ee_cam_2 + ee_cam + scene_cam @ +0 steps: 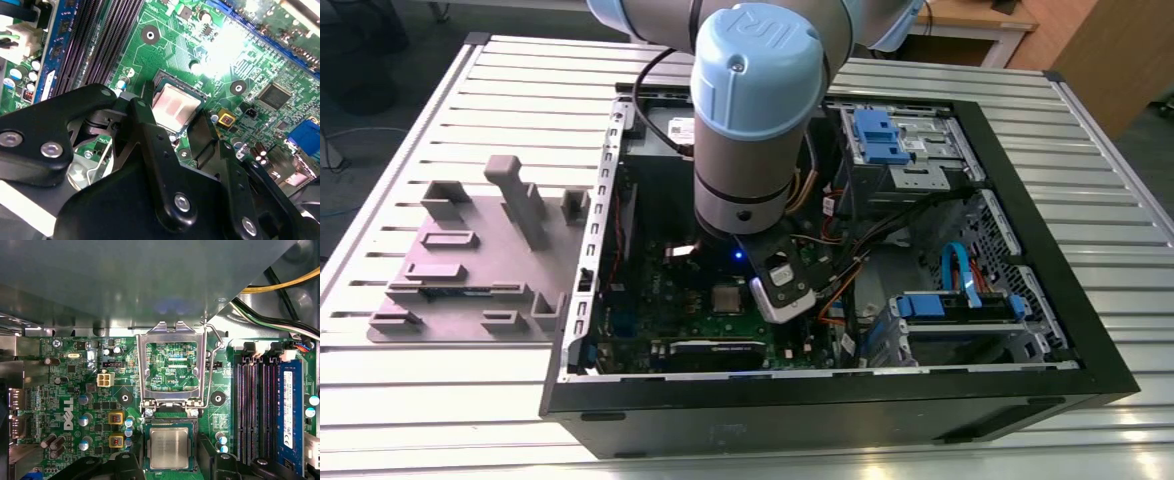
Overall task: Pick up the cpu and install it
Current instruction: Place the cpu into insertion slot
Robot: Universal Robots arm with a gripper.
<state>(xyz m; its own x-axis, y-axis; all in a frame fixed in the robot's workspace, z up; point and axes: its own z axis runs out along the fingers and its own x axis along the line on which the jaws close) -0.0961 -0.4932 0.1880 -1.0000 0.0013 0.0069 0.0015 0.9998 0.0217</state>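
Observation:
The cpu [169, 447] is a flat square chip with a dull silver top. It lies flat in its socket on the green motherboard [75, 390] and is also seen in the second wrist view as the cpu [175, 106]. My gripper [169, 462] hangs low over it. One black finger [127, 462] stands on each side of the socket, wider apart than the chip and not touching it. The metal load plate [170, 335] is swung up and open, with its wire lever [216, 365] raised beside it.
The arm [747, 120] reaches down into the open computer case [1067, 330]. Memory slots [255, 410] and a blue module [290, 410] run beside the socket. Cables [280, 315] cross near the case wall. A grey parts fixture [467, 260] lies on the slatted table at the exterior view's left.

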